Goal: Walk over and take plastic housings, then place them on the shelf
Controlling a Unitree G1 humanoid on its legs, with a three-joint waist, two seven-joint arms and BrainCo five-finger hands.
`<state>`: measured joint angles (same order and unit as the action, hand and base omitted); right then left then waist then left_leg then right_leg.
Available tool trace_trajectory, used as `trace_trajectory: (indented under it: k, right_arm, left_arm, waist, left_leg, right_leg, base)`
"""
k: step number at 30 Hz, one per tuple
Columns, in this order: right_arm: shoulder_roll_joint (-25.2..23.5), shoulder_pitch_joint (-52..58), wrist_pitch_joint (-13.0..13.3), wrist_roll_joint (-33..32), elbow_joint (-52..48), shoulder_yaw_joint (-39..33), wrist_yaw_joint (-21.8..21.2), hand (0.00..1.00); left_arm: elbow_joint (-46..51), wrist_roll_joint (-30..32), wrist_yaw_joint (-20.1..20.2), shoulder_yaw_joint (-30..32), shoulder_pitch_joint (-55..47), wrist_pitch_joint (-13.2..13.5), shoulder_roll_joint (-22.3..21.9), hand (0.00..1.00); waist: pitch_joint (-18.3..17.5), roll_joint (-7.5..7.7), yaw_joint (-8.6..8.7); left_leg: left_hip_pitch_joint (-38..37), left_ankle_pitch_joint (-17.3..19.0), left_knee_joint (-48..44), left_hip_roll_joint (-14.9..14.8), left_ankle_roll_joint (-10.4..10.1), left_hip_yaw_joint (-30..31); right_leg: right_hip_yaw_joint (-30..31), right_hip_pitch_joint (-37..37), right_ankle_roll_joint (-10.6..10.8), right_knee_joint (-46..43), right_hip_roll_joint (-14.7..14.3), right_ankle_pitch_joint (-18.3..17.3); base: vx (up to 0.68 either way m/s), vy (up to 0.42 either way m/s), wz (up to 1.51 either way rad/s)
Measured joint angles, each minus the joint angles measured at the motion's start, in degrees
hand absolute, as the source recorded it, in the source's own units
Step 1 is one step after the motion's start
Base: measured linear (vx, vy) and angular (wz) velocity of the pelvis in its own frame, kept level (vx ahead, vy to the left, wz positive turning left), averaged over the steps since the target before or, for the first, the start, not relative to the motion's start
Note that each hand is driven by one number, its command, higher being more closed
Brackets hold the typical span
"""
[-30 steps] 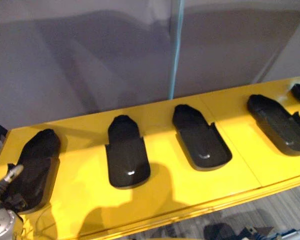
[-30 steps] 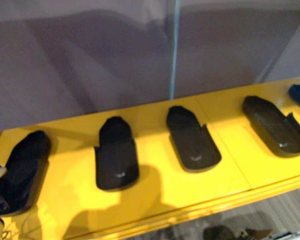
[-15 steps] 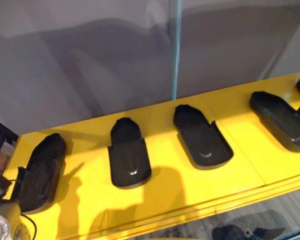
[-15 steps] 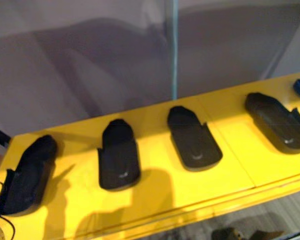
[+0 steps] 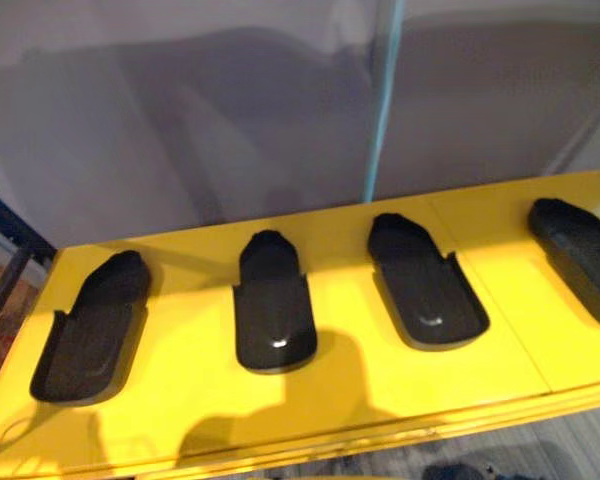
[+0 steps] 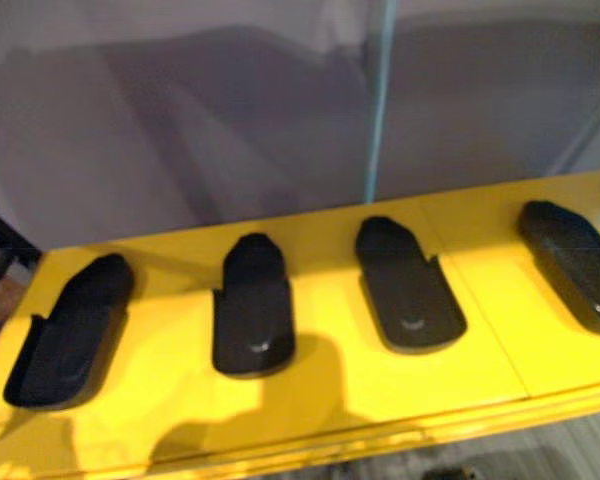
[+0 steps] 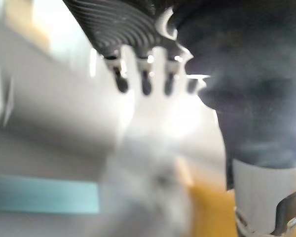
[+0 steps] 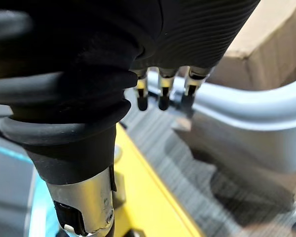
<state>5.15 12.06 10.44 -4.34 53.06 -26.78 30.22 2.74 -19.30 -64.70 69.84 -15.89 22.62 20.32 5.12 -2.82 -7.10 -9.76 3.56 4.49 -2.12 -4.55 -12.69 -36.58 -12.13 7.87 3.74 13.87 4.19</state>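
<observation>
Four plastic housings (image 5: pixel 275 315) lie in a row on the yellow shelf (image 5: pixel 190 370), across the middle of the frame. My right hand (image 8: pixel 160 96) hangs relaxed, empty; my left hand (image 7: pixel 148 74) is empty too. To fetch more, I should turn away slowly, arms clear of the row.

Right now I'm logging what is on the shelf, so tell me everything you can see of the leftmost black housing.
The leftmost housing is a long black shell of glossy-looking plastic, hollow side up, with low raised walls along its sides and a narrower, rounded far end. It lies flat near the left end of the yellow shelf, angled so its far end leans rightward. It touches only the shelf and lies apart from the next housing.
</observation>
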Motion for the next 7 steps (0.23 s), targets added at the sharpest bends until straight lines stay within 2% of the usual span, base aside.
trace_trajectory:
  k: [3,4,5,6,7]
  right_arm:
    - [-0.11,-2.06,-0.9,-1.13,2.85,1.05,-0.02,0.0]
    - [-0.11,-2.28,-1.2,-1.75,3.13,1.05,-0.01,0.0]
    - [-0.07,-2.45,-1.91,-2.25,4.07,1.01,0.02,0.0]
    - [-0.07,-2.42,-2.19,-2.47,4.42,1.01,0.03,0.0]
    - [-0.04,-2.41,-2.68,-3.66,5.41,0.94,0.07,0.0]
  left_arm:
    - [-18.76,-8.65,-0.47,2.21,-0.44,1.31,-0.02,0.0]
    - [-21.6,-10.85,-0.23,1.96,-0.44,1.4,-0.02,0.0]
    - [-28.41,-14.88,0.37,1.48,-0.39,1.74,-0.02,0.0]
    - [-31.07,-16.55,1.05,1.36,-0.42,1.8,-0.03,0.0]
    - [-37.27,-20.59,3.64,1.36,-0.42,1.42,-0.06,0.0]
  waist:
    - [-0.12,0.05,-0.38]
    - [-0.25,0.13,-0.37]
    - [-0.97,0.58,-0.14]
    - [-1.14,0.75,-0.02]
    - [-1.43,0.86,0.15]
  left_leg:
    - [0.18,-0.01,0.0,0.0,0.0,0.43]
    - [0.33,-0.01,0.0,-0.02,0.01,0.51]
    - [0.79,-0.11,0.0,-0.06,0.12,0.78]
    - [0.78,-0.12,0.0,-0.1,0.13,0.86]
    - [0.76,-0.12,0.0,-0.19,0.13,0.84]
  right_leg:
    - [-0.89,-0.21,-0.14,0.02,-0.24,-0.09]
    - [-1.01,-0.16,-0.19,0.02,-0.28,-0.12]
    - [-1.22,0.08,-0.22,0.02,-0.36,-0.14]
    - [-1.26,0.03,-0.24,0.02,-0.41,-0.16]
    - [-1.26,0.0,-0.32,0.02,-0.5,-0.23]
  base:
    - [-0.01,-0.009,0.07]
    - [-0.02,-0.022,0.11]
    - [-0.01,-0.017,0.08]
    - [0.0,-0.019,0.06]
    - [0.0,0.0,0.0]
